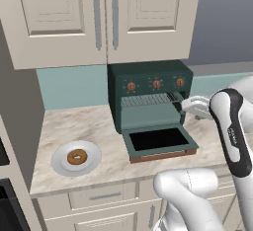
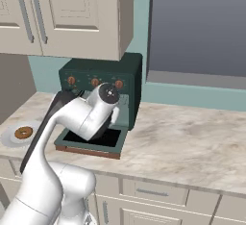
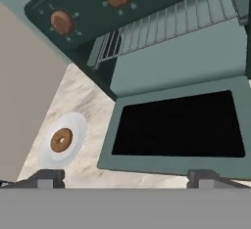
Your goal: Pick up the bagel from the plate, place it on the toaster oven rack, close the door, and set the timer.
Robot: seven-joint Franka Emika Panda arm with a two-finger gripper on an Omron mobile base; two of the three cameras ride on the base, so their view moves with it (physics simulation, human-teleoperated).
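The gripper (image 3: 125,176) hangs above the open door's (image 3: 179,125) front edge, fingers (image 3: 48,178) spread wide and empty. The door lies flat on the counter (image 1: 84,126), glass up. Behind it the rack (image 1: 147,99) sits inside the oven (image 1: 148,79). The bagel (image 1: 77,157) rests on the plate (image 1: 62,163), left of the door.

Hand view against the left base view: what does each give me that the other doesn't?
Hand view alone: the two finger tips, set wide apart, above the open door.

Left base view alone: the wall cabinets, the drawer fronts under the counter, and the third knob.

Both: the bagel on the plate, left of the oven, untouched; the rack inside the oven; the door folded flat.
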